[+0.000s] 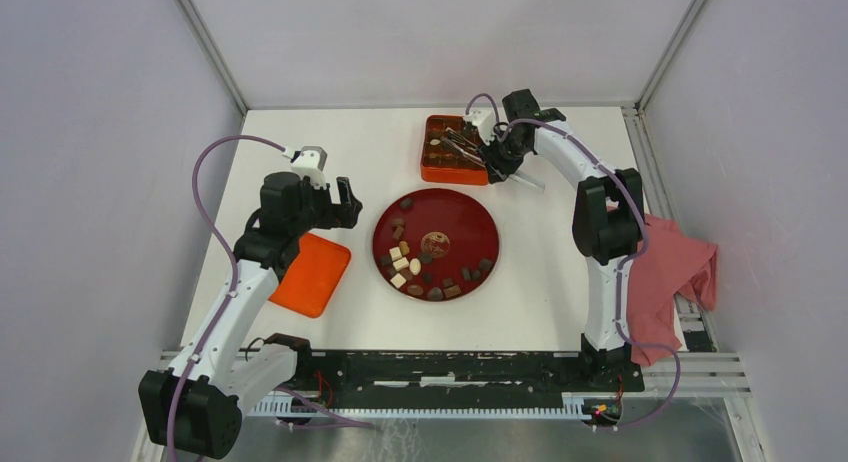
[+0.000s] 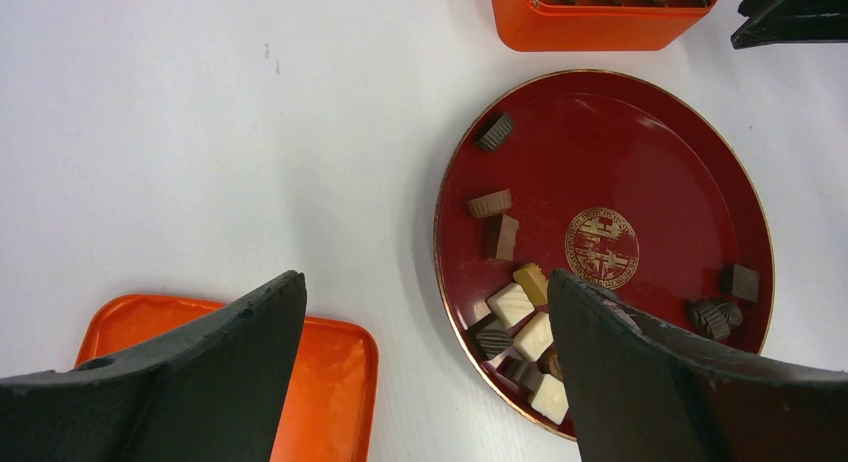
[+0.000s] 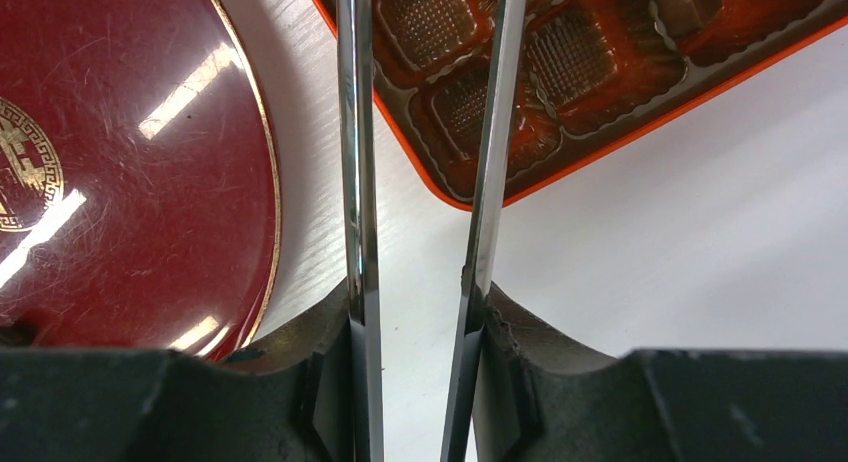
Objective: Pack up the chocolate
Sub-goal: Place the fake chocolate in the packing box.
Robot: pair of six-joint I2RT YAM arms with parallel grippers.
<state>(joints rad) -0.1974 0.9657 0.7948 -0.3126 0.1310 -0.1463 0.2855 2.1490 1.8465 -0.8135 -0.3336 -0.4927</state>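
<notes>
The chocolate (image 2: 510, 304) lies scattered on the red plate (image 2: 640, 142), just right of the wide-open, empty left gripper (image 2: 425, 292), while the right gripper (image 3: 415, 312) clamps metal tongs (image 3: 357, 182) reaching over the orange box (image 1: 455, 172).

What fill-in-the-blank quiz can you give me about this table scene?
The chocolate pieces lie on a round ____ plate.
The metal tongs are gripped by the ____ end effector.
The left end effector hovers with its jaws ____.
The box with gridded compartments is coloured ____.
Missing words: red; right; open; orange.
</notes>
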